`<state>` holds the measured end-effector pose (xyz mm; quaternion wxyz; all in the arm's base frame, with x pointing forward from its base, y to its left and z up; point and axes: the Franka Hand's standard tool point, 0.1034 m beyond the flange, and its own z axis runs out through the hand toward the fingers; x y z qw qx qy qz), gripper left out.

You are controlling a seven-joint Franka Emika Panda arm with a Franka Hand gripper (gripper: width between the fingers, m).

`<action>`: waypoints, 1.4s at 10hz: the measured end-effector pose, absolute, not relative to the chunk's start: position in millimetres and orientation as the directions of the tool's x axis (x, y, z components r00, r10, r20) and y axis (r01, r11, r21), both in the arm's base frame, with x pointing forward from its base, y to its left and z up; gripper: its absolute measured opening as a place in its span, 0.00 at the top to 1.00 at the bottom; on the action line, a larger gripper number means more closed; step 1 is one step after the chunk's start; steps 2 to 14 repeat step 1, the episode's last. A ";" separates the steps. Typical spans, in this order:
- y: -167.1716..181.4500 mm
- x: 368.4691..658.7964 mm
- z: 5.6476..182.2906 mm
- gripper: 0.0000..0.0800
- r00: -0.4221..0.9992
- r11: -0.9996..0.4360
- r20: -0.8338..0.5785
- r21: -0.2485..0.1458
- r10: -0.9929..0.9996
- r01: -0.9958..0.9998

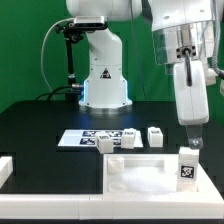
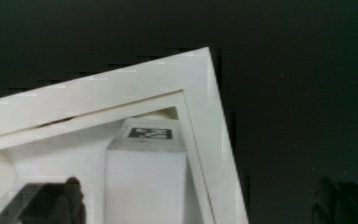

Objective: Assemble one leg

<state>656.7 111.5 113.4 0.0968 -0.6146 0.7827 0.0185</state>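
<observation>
A white leg point(image 1: 186, 167) with a black-and-white tag stands upright in the corner of the large flat white panel point(image 1: 140, 178) nearest the exterior view's right. My gripper point(image 1: 192, 144) hangs just above this leg, fingers pointing down. In the wrist view the leg point(image 2: 151, 165) shows end-on inside the panel's raised rim point(image 2: 202, 120), with its tag facing the corner. My gripper point(image 2: 197, 205) is open. Its dark fingertips point(image 2: 51, 202) stand wide apart on either side of the leg and do not touch it.
Three more white legs point(image 1: 108, 143), point(image 1: 131, 137), point(image 1: 156, 134) lie on the black table behind the panel, beside the marker board point(image 1: 82, 138). A white part point(image 1: 5, 166) sits at the exterior view's left edge. The robot's base point(image 1: 103, 85) stands at the back.
</observation>
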 end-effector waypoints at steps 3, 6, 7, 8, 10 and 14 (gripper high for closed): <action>111.5 656.4 112.4 0.19 -0.225 0.243 -0.173 -0.089 -0.959 -0.966; 111.5 656.4 112.4 0.19 -0.225 0.243 -0.173 -0.089 -0.959 -0.966; 111.5 656.4 112.4 0.19 -0.225 0.243 -0.173 -0.089 -0.959 -0.966; 111.5 656.4 112.4 0.19 -0.225 0.243 -0.173 -0.089 -0.959 -0.966; 111.5 656.4 112.4 0.19 -0.225 0.243 -0.173 -0.089 -0.959 -0.966; 111.5 656.4 112.4 0.19 -0.225 0.243 -0.173 -0.089 -0.959 -0.966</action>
